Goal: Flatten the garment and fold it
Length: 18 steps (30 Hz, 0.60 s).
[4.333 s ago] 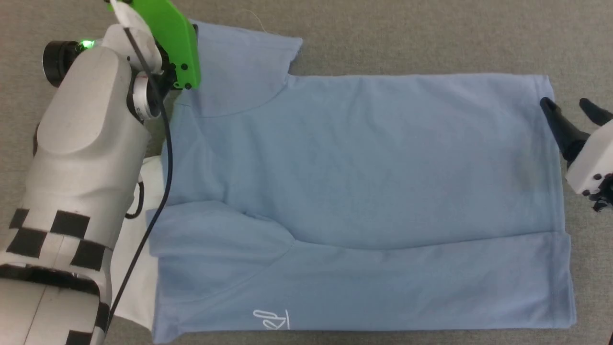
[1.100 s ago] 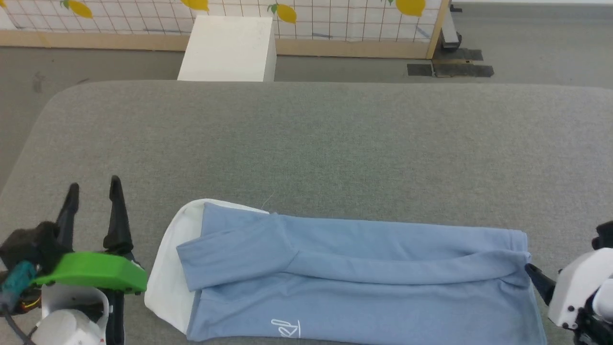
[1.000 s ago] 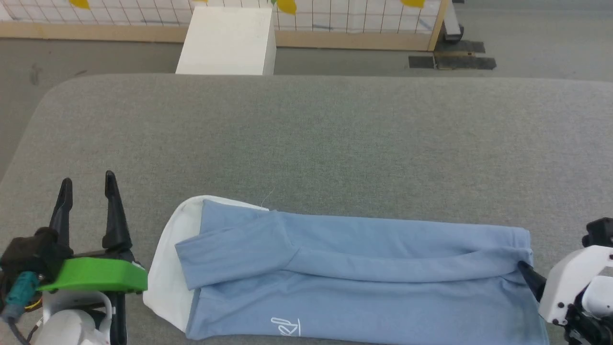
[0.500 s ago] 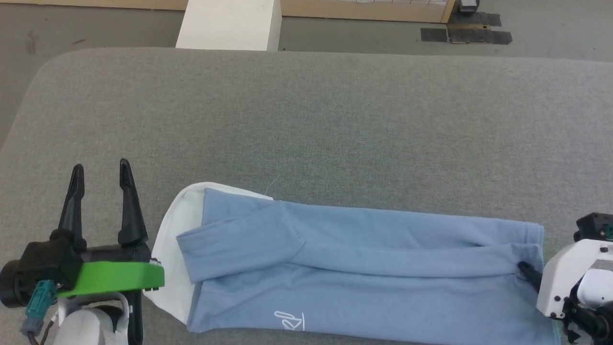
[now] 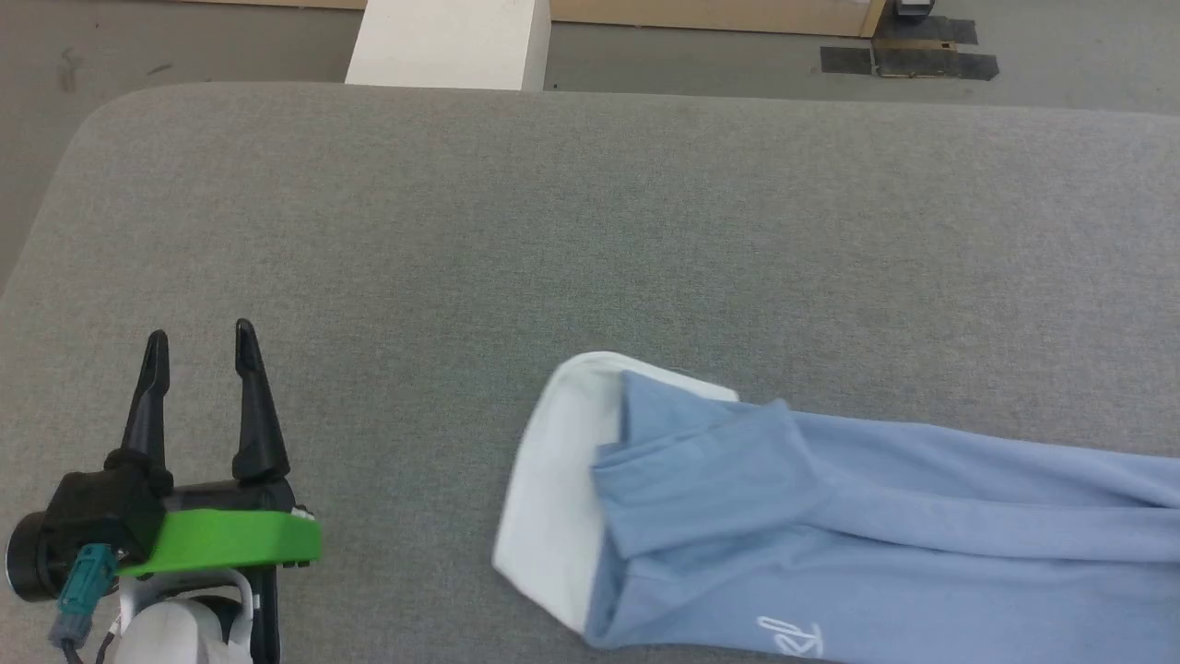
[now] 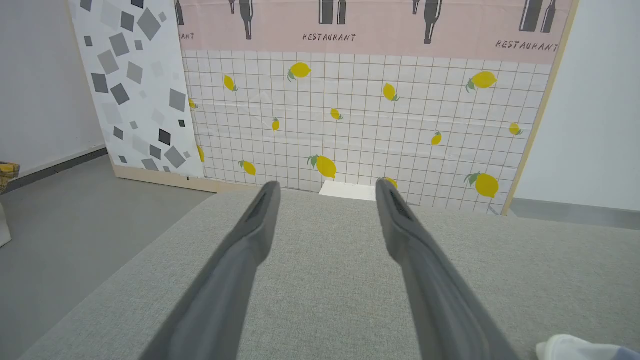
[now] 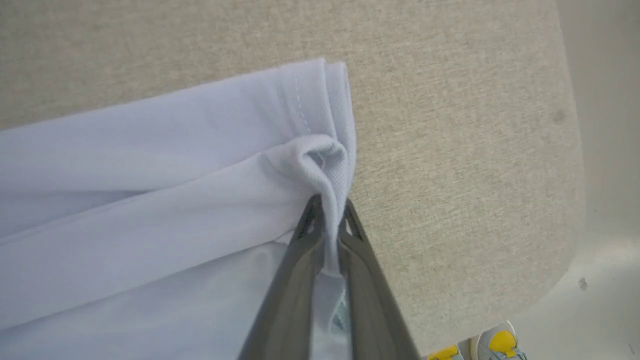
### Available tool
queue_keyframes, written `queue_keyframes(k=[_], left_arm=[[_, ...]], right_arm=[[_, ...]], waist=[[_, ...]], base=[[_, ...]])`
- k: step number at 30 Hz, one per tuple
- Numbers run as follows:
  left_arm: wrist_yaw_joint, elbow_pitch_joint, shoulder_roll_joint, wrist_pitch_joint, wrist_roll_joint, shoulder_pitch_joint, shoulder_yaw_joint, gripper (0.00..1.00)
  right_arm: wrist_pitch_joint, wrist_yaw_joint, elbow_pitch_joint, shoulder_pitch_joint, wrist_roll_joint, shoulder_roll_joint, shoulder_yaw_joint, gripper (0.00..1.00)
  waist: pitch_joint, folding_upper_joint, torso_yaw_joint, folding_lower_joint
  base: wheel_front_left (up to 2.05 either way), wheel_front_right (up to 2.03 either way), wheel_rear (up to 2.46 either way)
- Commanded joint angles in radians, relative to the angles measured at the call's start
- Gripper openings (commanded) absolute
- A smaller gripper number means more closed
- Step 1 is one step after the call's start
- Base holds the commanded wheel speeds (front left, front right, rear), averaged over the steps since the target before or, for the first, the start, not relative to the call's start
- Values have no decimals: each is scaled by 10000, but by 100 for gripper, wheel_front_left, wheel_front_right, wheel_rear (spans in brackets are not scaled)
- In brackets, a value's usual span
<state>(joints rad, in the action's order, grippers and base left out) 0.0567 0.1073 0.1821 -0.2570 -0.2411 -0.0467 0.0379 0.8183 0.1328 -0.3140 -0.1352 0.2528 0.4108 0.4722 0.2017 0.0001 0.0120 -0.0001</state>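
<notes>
— What has changed?
— The garment (image 5: 876,526) has slid along the bench (image 5: 553,231) to my right. Its white collar (image 5: 553,480) lay just beside my left fingers (image 5: 249,397) a moment ago.
— Who holds it?
— My right fingers (image 7: 367,285), pinched on the hem (image 7: 320,150), at the end opposite the collar. The left ones stand wide and empty, well left of the collar.
— And next?
— The long axis runs rightward from the collar. I judge my left arm is nearer the collar and must reach right for it.
</notes>
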Motion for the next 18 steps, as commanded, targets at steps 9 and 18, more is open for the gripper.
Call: queue_keyframes(k=[9, 18], left_arm=[[-301, -142, -349, -47, 268, 297, 296, 100], [-549, -132, -600, -47, 434, 564, 462, 100]], right_arm=[[1489, -21, 778, 183, -186, 313, -1106, 0], [3645, -21, 4958, 1231, 1279, -399, -2670, 0]], waist=[[-452, -1, -65, 1], [-871, -1, -236, 1]], base=[[0, 0, 0], [0, 0, 0]])
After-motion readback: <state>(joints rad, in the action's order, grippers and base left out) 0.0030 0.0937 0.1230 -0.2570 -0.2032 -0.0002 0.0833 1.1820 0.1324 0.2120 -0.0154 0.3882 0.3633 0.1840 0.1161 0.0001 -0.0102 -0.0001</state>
